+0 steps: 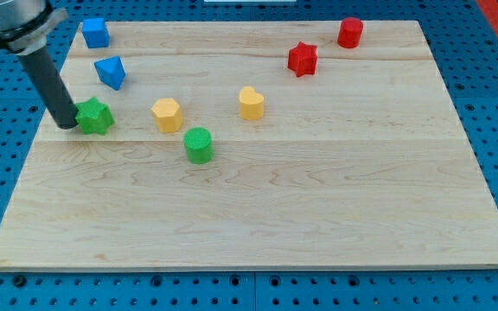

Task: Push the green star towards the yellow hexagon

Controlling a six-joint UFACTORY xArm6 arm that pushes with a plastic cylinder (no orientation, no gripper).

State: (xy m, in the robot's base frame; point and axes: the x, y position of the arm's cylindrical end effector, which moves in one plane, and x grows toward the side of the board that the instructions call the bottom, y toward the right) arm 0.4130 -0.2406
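Note:
The green star point(95, 116) lies on the wooden board point(318, 199) at the view's left. The yellow hexagon point(167, 114) sits to its right, a short gap between them. My tip point(67, 124) rests on the board right at the star's left side, touching it or nearly so. The dark rod rises from the tip up towards the view's top left.
A green cylinder point(199, 144) sits right of and below the hexagon. A yellow heart point(251, 103) lies further right. A blue triangle point(111, 72) and a blue cube point(95, 33) are above the star. A red star point(303, 59) and a red cylinder point(350, 33) are at the top right.

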